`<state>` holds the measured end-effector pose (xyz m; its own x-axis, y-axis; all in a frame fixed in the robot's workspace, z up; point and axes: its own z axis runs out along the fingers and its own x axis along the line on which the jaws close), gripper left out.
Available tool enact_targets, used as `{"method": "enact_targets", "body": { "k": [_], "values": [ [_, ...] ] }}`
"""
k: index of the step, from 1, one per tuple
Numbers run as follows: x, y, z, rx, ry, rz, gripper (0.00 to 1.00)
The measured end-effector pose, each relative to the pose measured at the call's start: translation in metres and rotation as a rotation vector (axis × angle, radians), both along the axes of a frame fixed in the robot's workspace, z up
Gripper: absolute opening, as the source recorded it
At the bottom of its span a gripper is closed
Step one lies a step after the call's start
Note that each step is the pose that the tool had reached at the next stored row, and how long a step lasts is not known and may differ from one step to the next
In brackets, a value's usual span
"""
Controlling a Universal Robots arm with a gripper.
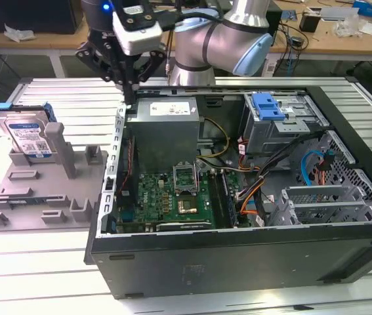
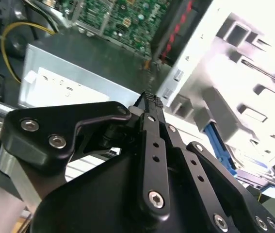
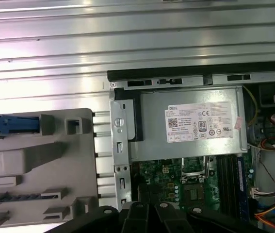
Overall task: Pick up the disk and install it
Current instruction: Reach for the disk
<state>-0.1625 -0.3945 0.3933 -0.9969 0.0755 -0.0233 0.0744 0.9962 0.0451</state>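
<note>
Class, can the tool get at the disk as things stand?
Probably yes: the disk stands in the grey holder beside the case, top exposed, nothing between it and the tool.

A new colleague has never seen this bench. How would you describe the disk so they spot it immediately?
Beside the open black computer case, on the exterior view's left, lies a grey plastic fixture. The flat silver disk stands propped at its far corner. Unlike the grey posts around it, it has a white-and-blue label and a blue carrier rail.
</note>
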Motion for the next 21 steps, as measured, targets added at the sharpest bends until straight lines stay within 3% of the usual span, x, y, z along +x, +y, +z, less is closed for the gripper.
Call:
{"method": "enact_targets", "body": {
  "k": [5, 10, 21],
  "values": [
    [-0.024, 0.0026, 0.0000, 0.0000, 0.0000, 0.000, 0.11],
    [-0.055, 0.0051, 0.0000, 0.0002, 0.0000, -0.002, 0.11],
    [-0.102, 0.0094, 0.0000, 0.0003, 0.0000, -0.006, 0.11]
  ]
}}
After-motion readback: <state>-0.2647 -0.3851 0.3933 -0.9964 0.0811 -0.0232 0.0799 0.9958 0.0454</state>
